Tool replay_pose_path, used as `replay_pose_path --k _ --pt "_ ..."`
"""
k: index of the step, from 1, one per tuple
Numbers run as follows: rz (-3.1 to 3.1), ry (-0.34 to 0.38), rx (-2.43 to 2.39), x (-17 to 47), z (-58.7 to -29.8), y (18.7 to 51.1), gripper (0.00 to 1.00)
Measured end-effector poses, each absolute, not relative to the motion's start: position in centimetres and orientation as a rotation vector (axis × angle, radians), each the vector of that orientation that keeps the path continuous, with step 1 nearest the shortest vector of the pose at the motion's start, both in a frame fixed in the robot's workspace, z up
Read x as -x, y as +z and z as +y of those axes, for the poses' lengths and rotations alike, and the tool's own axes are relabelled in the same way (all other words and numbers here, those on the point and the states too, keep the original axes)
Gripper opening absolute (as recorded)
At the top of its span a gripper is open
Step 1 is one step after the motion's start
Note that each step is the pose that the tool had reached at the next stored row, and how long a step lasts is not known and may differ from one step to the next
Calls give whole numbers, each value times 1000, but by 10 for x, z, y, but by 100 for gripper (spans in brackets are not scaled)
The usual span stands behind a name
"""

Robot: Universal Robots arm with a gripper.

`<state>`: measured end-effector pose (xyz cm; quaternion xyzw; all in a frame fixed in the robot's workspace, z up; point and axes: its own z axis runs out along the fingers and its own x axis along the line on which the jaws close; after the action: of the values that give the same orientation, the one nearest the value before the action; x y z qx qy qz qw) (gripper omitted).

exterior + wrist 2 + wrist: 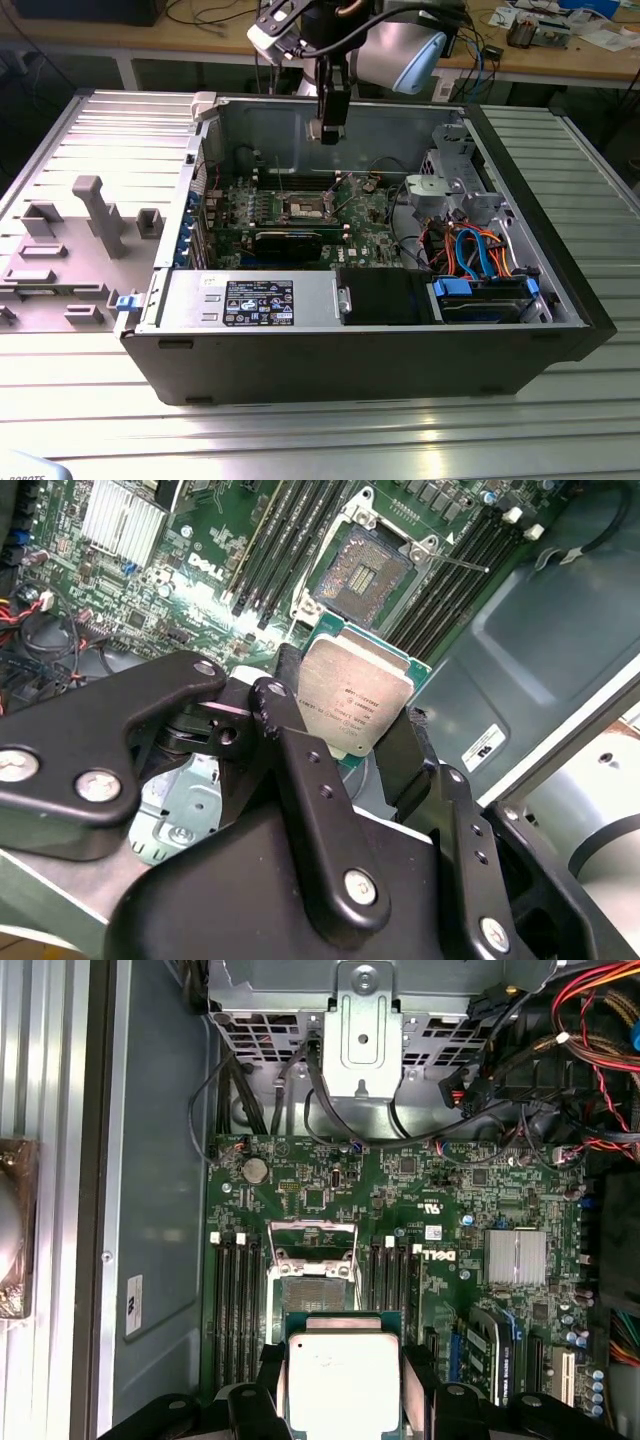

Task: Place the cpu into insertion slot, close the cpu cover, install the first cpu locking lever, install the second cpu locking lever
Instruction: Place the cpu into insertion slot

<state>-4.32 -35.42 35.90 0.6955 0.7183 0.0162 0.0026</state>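
Above the open computer case [350, 370], the gripper [350, 712] hangs over the green circuit board [400, 1210] with its two black fingers [288, 695] pressed against opposite edges of the chip [355, 695], pinching it with the silver top facing the second wrist view. The gripper's body hides one edge of the chip there, and in the first wrist view the picture's border cuts the chip off. In the exterior view the chip is too small to make out under the gripper, and the arm is cut off at the top. The socket [365, 575] lies bare on the board, well apart from the chip, between the rows of memory slots [235, 1300]. The cover [313, 1253] stands lifted at one side of the socket; its levers are hard to tell apart from it. Faint print marks the chip's top, a white label [483, 745] sits on the case wall, and a dark sticker [258, 300] covers the grey box at the front
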Motion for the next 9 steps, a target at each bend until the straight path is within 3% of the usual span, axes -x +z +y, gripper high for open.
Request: replay_pose_path --k 9 --pt "2251 46 -2181 43 -354 354 54"
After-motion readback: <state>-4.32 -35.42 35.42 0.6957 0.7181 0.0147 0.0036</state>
